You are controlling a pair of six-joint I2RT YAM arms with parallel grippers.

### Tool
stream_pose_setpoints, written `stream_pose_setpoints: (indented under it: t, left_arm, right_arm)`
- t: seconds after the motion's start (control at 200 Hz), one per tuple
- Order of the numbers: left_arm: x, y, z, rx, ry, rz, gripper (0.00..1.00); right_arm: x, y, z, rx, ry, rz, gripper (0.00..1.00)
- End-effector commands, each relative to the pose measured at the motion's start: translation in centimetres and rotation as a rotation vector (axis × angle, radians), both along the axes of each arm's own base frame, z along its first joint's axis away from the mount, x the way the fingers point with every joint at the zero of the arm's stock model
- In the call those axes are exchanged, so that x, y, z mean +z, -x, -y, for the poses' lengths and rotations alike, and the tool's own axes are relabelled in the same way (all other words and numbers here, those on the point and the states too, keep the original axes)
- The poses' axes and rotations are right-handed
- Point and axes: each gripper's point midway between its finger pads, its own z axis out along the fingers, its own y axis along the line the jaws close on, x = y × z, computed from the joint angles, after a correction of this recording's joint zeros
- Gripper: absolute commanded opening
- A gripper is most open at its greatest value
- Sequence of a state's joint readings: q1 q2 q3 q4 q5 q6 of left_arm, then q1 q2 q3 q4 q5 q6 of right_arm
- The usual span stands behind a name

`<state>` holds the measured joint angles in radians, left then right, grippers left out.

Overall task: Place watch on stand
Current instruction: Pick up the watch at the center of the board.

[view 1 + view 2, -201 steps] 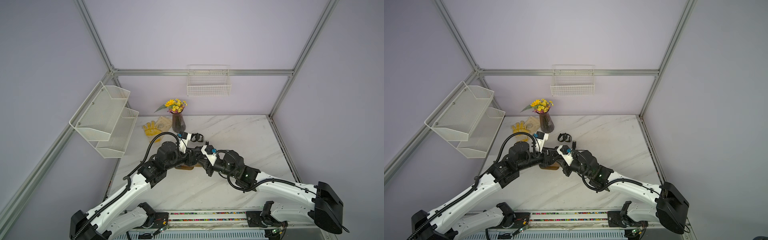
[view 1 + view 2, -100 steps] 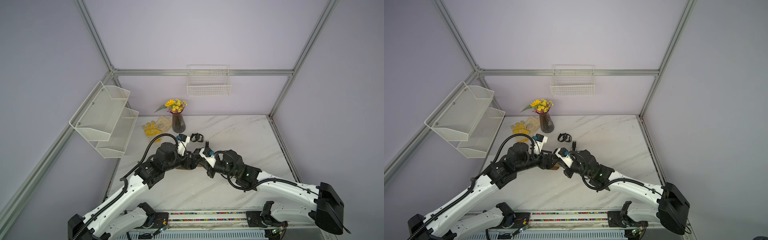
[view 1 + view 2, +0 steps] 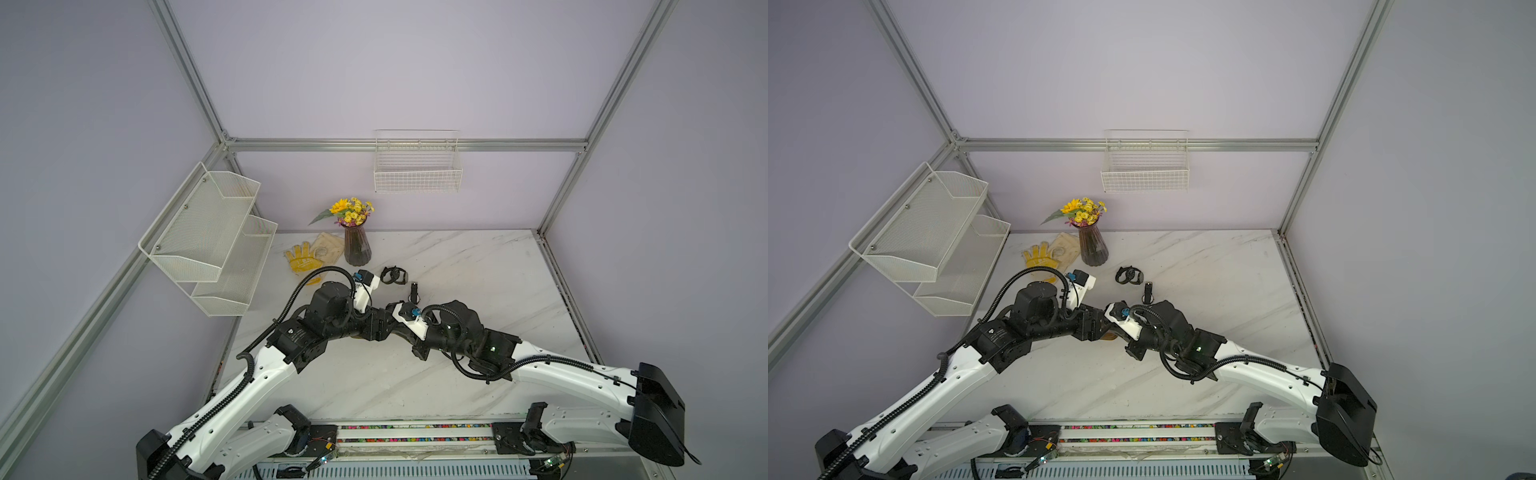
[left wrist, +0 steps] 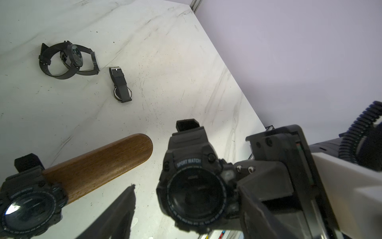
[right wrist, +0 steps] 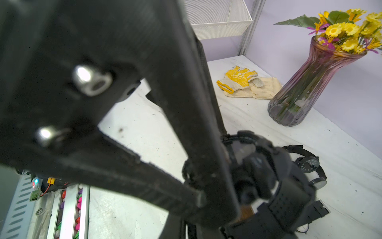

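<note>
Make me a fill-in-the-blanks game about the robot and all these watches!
1. The right fingers pinch a black watch with the words SPORT ____ on its face.
2. In the left wrist view, the wooden stand wears ____ other watch.
3. The vase holds mostly ____ flowers.

Missing words: WATCH; one; yellow.

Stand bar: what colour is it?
The stand bar is warm brown wood with fine darker grain; clearest in the left wrist view.
</note>
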<state>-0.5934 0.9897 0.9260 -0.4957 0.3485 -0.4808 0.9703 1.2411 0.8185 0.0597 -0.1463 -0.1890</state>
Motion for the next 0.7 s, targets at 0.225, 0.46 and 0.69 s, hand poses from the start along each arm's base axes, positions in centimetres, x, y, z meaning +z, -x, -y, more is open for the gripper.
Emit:
stream_pose_setpoints:
  t: [0.225,0.46,0.69]
  left_arm:
    - [3.42,-0.79,-0.40,0.022,0.089,0.038,0.76]
    - [3.31,-0.83,-0.25,0.015,0.097,0.030,0.85]
    - [2.89,-0.91,0.12,0.003,0.105,0.010,0.75]
  right_arm:
    - [1.58,0.43,-1.35,0.047,-0.040,0.041,0.00]
    - [1.63,0.36,-1.54,0.046,-0.038,0.043,0.00]
    - [1.77,0.56,-1.68,0.053,-0.052,0.038,0.00]
